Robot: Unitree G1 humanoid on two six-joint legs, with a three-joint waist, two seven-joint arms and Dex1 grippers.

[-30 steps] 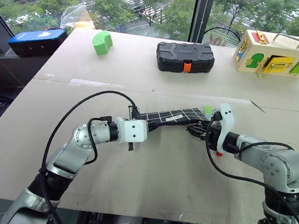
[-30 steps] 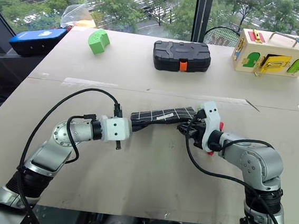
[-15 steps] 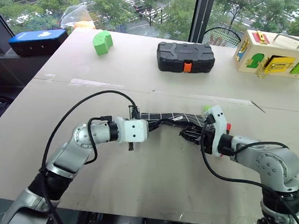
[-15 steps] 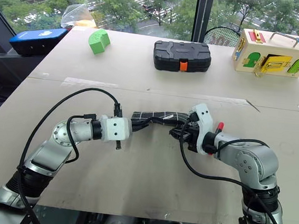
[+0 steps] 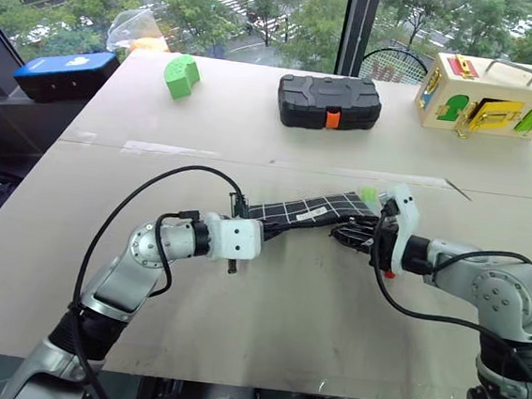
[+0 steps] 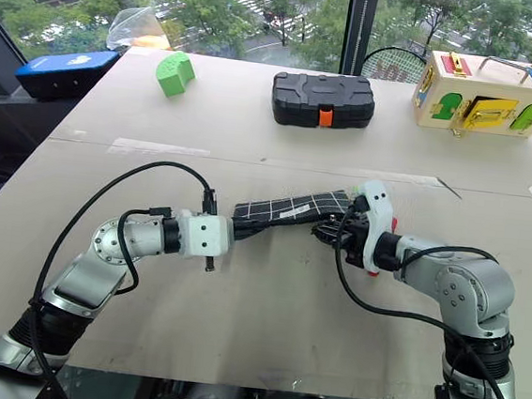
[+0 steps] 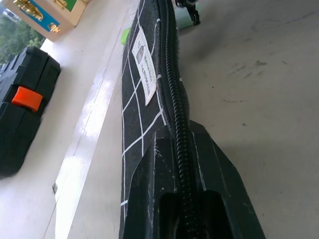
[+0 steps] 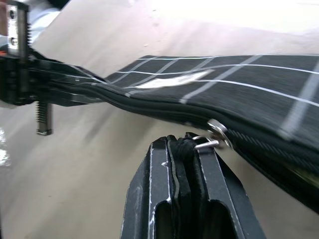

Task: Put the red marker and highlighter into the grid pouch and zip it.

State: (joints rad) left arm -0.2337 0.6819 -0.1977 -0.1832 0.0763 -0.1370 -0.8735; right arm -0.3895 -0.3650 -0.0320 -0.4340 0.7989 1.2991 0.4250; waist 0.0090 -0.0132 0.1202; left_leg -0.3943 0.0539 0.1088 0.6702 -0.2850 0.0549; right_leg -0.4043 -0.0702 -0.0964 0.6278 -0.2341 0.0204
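Black left gripper (image 5: 245, 218) is clamped on one end of the grid pouch (image 5: 308, 208), stretched above the table (image 5: 264, 313); right gripper (image 8: 188, 143) pinches the zipper pull (image 8: 215, 140) at the other end, beside the highlighter (image 5: 369, 194)

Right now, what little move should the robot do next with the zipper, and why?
Probably slide the zipper pull along the pouch toward the left gripper. The right gripper is shut on the pull, the left gripper is shut on the pouch's other end, bracing it, and the seam between them looks zipped closed.
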